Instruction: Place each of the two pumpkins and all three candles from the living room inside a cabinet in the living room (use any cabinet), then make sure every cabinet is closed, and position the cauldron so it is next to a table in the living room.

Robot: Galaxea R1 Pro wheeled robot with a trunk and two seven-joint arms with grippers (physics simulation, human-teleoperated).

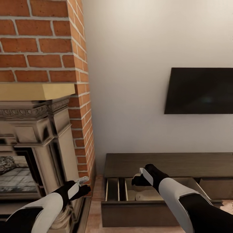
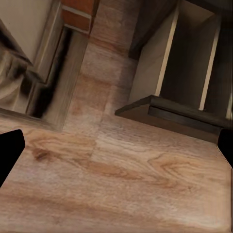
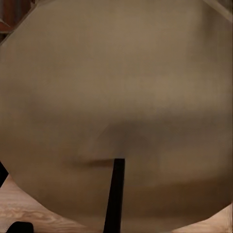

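A candle point(image 3: 116, 97) sits clamped in the right gripper point(image 1: 139, 179), held over the open drawer point(image 1: 136, 207) of the cabinet point(image 1: 168, 163). In the right wrist view its round tan face is pressed right up to the lens, with a dark wick-like line running down from its middle. From the head view the candle shows as a pale lump between the black fingers, above the drawer's pale wood lining. Another candle point(image 1: 144, 196) lies on the drawer floor just below the gripper. Pale dividers split the drawer into narrow compartments at its left end and a wider one where the candle rests.

The left gripper point(image 1: 84, 185) hangs low beside the fireplace point(image 1: 48, 136), near the drawer's left corner. Its fingertips point(image 2: 9, 150) stand wide apart at the edges of the left wrist view, with nothing between them but the wood floor point(image 2: 116, 184).

The cabinet stands against a white wall point(image 1: 129, 81) under a black TV point(image 1: 199, 90). Red brick point(image 1: 42, 38) rises above the fireplace's mantel.
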